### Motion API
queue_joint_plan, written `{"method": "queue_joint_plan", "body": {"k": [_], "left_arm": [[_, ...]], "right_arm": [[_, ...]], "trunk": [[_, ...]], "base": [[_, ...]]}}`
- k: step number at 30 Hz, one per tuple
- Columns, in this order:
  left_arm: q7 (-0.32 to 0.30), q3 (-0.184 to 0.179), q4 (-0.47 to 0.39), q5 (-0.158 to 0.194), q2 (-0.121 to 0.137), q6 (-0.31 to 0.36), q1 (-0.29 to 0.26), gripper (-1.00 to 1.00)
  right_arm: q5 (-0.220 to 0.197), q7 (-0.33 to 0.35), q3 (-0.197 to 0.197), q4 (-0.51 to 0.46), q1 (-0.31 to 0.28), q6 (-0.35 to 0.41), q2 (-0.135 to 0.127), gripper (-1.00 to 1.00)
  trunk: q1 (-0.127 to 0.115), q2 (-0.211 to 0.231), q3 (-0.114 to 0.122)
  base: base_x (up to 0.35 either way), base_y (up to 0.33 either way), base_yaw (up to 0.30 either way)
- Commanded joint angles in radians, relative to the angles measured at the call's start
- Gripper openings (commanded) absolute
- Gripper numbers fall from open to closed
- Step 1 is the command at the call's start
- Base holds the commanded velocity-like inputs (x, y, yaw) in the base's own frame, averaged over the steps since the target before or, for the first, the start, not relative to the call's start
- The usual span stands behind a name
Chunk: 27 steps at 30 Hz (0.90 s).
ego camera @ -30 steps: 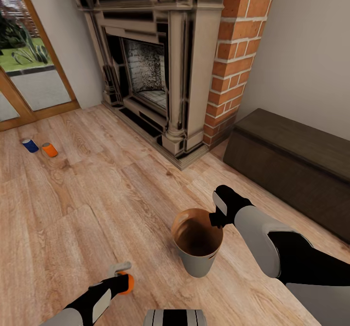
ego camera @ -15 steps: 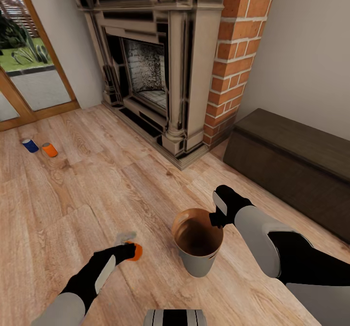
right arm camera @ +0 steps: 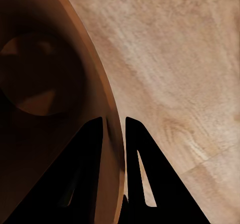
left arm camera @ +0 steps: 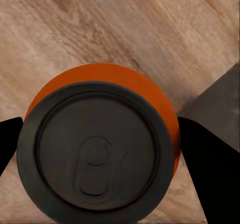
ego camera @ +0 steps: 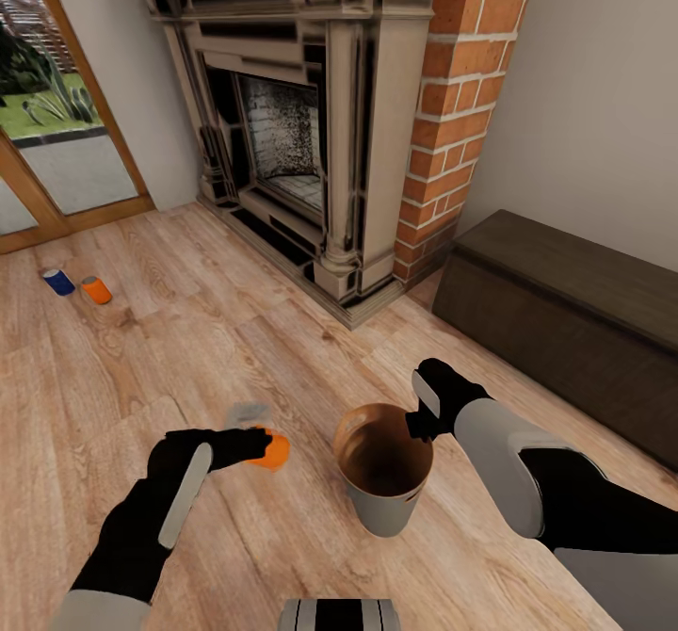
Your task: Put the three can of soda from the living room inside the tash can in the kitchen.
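My left gripper (ego camera: 266, 446) is shut on an orange can of soda (ego camera: 274, 450), held above the wood floor just left of the tash can (ego camera: 381, 469). In the left wrist view the can (left arm camera: 100, 149) shows its dark top between the two black fingers (left arm camera: 210, 169). The tash can is brown inside and grey outside, and my right gripper (ego camera: 414, 421) is shut on its rim. The right wrist view has the brown rim (right arm camera: 107, 114) pinched between the fingers (right arm camera: 137, 174). A blue can (ego camera: 58, 281) and a second orange can (ego camera: 95, 289) stand on the floor at far left.
The dark-and-cream fireplace (ego camera: 301, 122) and red brick column (ego camera: 452, 104) rise ahead. A long dark bench (ego camera: 565, 320) lies along the right wall. Wood-framed glass doors (ego camera: 47, 122) stand at the left, close behind the two floor cans.
My left arm has carried the orange can up and to the right, toward the tash can. The right gripper and the bin have stayed still.
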Motion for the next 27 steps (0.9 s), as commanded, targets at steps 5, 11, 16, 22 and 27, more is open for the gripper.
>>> {"method": "queue_joint_plan", "body": {"k": [5, 11, 16, 22, 27], "left_arm": [[0.000, 0.001, -0.108, -0.004, 0.000, 0.083, 0.004, -1.00], [0.000, 0.000, -0.166, 0.008, 0.001, 0.083, 0.005, -1.00], [0.000, 0.000, -0.225, 0.062, 0.006, 0.083, 0.005, -1.00], [0.000, -0.002, -0.242, 0.140, 0.009, 0.083, 0.005, -1.00], [0.000, -0.007, -0.245, 0.296, 0.010, 0.083, 0.005, -1.00]], "right_arm": [[-0.016, -0.003, -0.006, 0.000, 0.000, 0.000, -0.002, -1.00], [-0.016, -0.065, -0.007, 0.001, 0.001, 0.000, -0.004, -1.00], [-0.015, -0.094, -0.008, 0.000, 0.001, 0.000, -0.005, -1.00], [-0.014, -0.101, -0.008, 0.000, 0.001, 0.000, -0.005, -1.00], [-0.015, -0.103, -0.005, 0.000, 0.001, 0.000, -0.001, -1.00]], "trunk": [[0.000, 0.000, 0.000], [0.000, 0.000, 0.000], [0.000, 0.000, 0.000], [0.000, 0.000, 0.000], [0.000, 0.000, 0.000]], "base": [[0.000, 0.000, 0.000], [0.000, 0.000, 0.000], [0.000, 0.000, 0.000], [0.000, 0.000, 0.000], [0.000, 0.000, 0.000]]}}
